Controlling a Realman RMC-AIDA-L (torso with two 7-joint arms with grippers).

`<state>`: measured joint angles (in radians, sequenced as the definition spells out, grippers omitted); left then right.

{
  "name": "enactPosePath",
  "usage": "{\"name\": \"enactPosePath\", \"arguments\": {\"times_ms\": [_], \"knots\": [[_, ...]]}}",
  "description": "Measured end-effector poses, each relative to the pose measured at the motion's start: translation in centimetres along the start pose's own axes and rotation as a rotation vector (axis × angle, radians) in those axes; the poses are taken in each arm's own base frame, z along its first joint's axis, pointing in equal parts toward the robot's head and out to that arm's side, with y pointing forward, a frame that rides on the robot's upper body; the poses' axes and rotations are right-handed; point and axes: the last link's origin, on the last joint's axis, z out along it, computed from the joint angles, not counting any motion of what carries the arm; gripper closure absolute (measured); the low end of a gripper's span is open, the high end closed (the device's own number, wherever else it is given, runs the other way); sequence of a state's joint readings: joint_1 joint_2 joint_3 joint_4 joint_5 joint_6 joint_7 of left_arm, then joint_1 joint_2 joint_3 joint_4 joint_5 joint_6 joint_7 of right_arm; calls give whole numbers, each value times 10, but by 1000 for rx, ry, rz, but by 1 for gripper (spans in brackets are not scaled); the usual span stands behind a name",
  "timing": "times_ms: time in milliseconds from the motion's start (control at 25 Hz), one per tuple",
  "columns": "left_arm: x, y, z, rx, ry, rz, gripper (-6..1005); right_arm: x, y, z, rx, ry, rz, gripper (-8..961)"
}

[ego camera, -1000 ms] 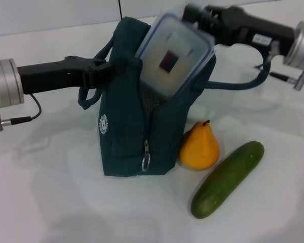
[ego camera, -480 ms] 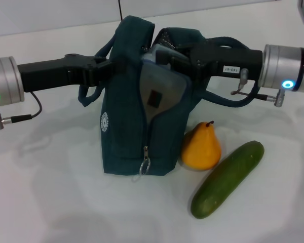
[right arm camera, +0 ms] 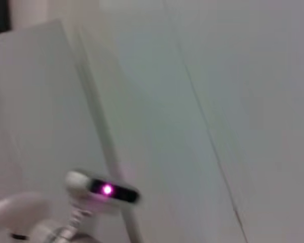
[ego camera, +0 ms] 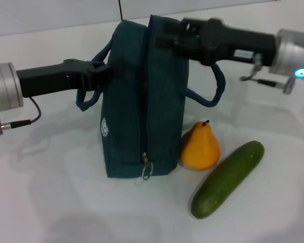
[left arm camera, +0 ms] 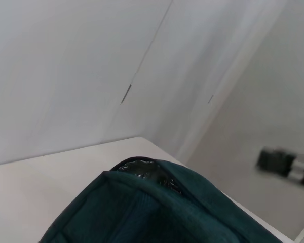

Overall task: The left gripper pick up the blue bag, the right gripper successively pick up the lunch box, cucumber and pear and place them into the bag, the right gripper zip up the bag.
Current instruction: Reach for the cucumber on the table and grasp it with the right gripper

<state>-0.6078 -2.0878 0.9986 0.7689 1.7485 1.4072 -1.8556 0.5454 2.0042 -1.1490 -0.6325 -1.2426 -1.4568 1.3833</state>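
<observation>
My left gripper (ego camera: 107, 72) clamps the side fabric of the upright blue bag (ego camera: 142, 101). Right gripper (ego camera: 164, 36) at bag top, grip unclear. Pear (ego camera: 199, 146), cucumber (ego camera: 227, 178) below it.

From my left wrist I see the rounded top of the blue bag (left arm camera: 157, 207), its dark teal fabric filling the lower part of the picture. A padded seam runs along its upper edge, and at the very crest of the bag a small glossy black patch (left arm camera: 142, 167) shows, shiny against the cloth. Beyond the bag lies the pale desk (left arm camera: 45, 172), and behind that a white wall (left arm camera: 66, 66) with a faint slanting line. Off past the bag's far shoulder, a small dark blurred object (left arm camera: 286, 164) sits against the grey background; I cannot tell what it is.
</observation>
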Motion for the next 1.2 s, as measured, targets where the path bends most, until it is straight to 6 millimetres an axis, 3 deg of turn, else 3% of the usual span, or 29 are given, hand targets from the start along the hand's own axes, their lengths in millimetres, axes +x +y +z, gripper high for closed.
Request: {"name": "enactPosePath", "arguments": {"times_ms": [120,320,560,800,1200], "knots": [[-3,-1,-1,6,1,-9,953,-25,8,-18,-61,7,-98,522],[-6,-5,-3,28,6,-15,952,-61,18,-45,-168,198,-137,406],[-7,-5,-2,30,5,-7,952,-76,7,-61,-99,385,-33,318],[-8,-6,-1,37,4,-7,952,-80,21,-51,-213,572,-34,298],[-13,-9,0,44,15,-7,951,-64,50,-4,-472,923,-71,244]]}}
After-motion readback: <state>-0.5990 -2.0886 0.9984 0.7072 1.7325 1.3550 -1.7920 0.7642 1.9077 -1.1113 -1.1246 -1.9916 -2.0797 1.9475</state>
